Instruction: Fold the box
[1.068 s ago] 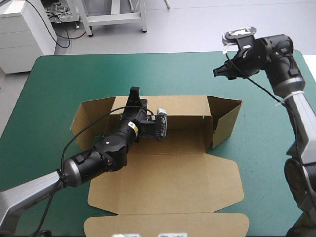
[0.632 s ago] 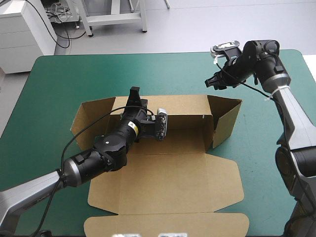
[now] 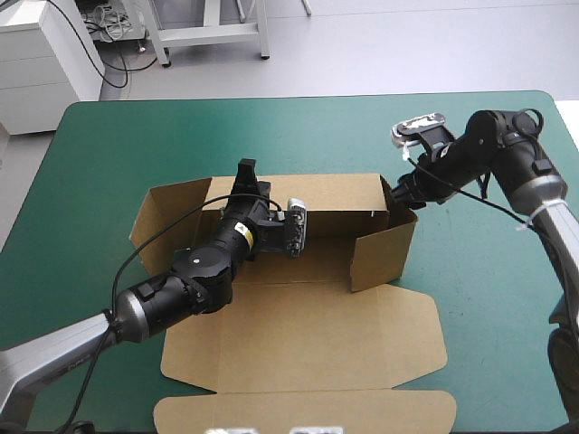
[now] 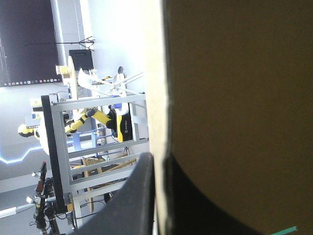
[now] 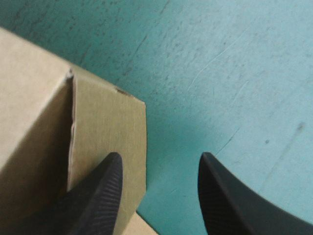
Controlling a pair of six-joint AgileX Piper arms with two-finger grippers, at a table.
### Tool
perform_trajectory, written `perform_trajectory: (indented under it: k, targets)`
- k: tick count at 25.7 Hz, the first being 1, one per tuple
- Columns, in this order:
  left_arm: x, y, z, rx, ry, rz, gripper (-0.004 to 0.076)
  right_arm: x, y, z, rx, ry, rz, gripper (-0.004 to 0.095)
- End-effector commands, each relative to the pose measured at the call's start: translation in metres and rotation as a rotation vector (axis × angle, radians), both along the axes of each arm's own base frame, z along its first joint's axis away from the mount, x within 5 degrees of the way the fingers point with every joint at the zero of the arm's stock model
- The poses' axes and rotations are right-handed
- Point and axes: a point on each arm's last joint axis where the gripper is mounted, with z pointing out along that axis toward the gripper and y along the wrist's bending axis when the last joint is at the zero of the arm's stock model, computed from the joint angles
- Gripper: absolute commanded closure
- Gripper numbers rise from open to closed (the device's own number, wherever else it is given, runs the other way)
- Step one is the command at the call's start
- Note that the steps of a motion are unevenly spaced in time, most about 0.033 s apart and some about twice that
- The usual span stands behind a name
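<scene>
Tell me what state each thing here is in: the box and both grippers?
Box: part folded, back wall upright, lid lying flat.
Right side flap: raised, angled inward.
Left side flap: raised, splayed outward.
Left gripper: shut on the back wall.
Right gripper: open, at the right side flap's outer face.

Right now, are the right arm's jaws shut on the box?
No: in the right wrist view the right jaws stand apart, bare teal-green cover between them, the box beside one.
</scene>
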Motion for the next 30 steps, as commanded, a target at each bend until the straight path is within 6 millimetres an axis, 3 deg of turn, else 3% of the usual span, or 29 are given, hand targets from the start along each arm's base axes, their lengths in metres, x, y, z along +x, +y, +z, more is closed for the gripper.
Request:
perform_trajectory:
  k: [1,7,13,20,25,30]
  targets:
    - [-0.005,0.0,0.018,-0.064,-0.033,-0.034,0.0731,-0.028,-0.003,0.013,0.049,-0.093,0.02,0.0466]
    - [-0.005,0.0,0.018,-0.064,-0.033,-0.034,0.0731,-0.078,-0.006,-0.006,0.118,-0.227,0.082,0.0466]
    - [-0.005,-0.001,0.018,-0.065,-0.033,-0.036,0.0731,-0.102,-0.007,-0.014,0.122,-0.295,0.156,0.0466]
    - [-0.005,-0.001,0.018,-0.065,-0.033,-0.036,0.0731,-0.1,-0.003,-0.012,0.163,-0.352,0.148,0.0466]
    - [-0.005,-0.001,0.018,-0.065,-0.033,-0.036,0.0731,-0.104,0.016,-0.012,0.154,-0.367,0.198,0.0466]
    - [-0.005,-0.001,0.018,-0.066,-0.032,-0.038,0.0731,-0.101,0.032,-0.012,0.094,-0.43,0.095,0.0466]
